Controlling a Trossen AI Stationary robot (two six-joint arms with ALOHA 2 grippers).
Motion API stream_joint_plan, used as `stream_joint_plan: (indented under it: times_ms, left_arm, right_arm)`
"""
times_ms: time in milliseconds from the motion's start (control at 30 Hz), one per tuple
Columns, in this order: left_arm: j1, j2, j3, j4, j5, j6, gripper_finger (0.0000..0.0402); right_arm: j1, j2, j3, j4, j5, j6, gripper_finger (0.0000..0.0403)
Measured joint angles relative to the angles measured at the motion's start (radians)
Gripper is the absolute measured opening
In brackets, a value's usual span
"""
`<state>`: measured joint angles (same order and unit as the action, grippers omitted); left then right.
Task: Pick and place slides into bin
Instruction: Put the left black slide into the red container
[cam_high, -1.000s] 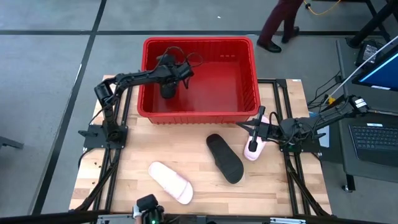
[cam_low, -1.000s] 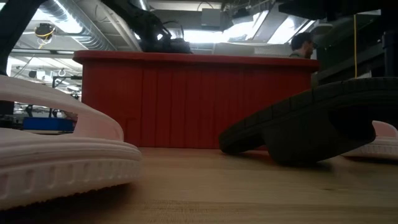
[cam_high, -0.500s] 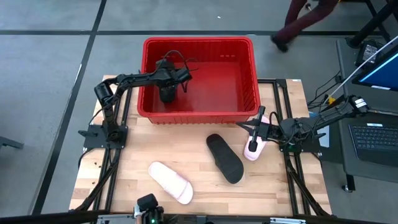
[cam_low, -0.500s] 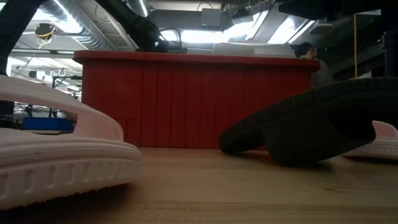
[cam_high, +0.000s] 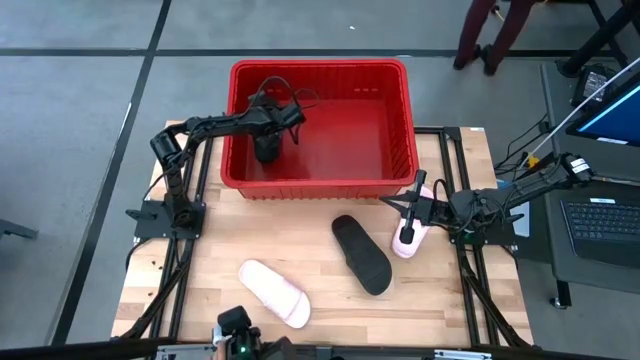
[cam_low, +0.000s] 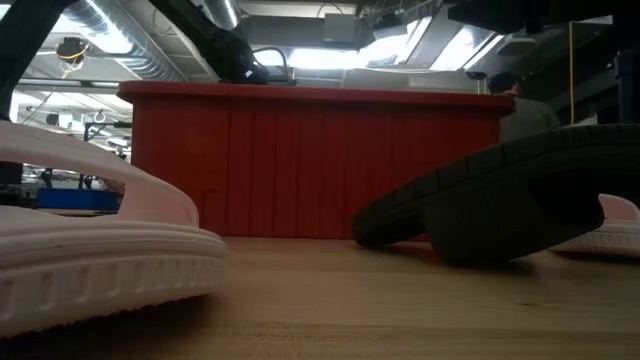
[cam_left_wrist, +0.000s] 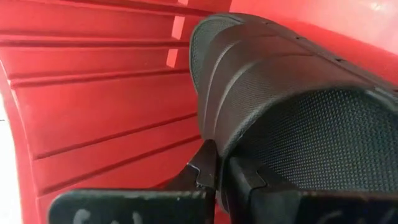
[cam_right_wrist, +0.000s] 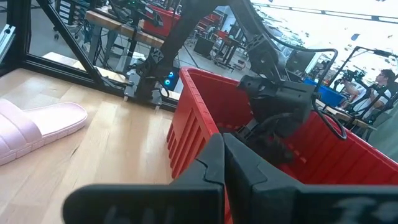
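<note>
Left claw (cam_high: 268, 150), upper left inside the red bin (cam_high: 400, 120), I see clamped on a black slide (cam_left_wrist: 292, 106); lower centre, pink slide (cam_high: 274, 293) and black one (cam_high: 361, 254) on the worktop (cam_high: 300, 235); right claw (cam_high: 407, 228) shut, empty.

Wooden table (cam_high: 300, 240): red bin (cam_high: 405, 110), three slides (cam_high: 362, 255).

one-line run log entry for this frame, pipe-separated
left gripper: shut on black slide, inside bin | right gripper: shut, empty, high above pink slide | on table: three slides
</note>
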<state>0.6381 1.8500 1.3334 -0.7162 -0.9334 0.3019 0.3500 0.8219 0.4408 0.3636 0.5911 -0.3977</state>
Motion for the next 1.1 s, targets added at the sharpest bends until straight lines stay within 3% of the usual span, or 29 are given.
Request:
stream_joint_plan:
  times_ms: [467,800,1100]
  left_arm:
    - [0.012,0.0,-0.005,0.003,0.028,-0.002,0.0004]
    - [0.01,-0.002,-0.141,0.095,0.008,0.0,0.0004]
    - [0.012,-0.003,-0.152,0.136,0.004,0.101,0.0004]
  right_arm:
    - [0.0,0.0,0.0,-0.004,0.0,0.0,0.0004]
    - [0.0,0.0,0.001,-0.017,0.0,0.0,0.0004]
    - [0.0,0.0,0.001,-0.023,0.0,0.0,0.0004]
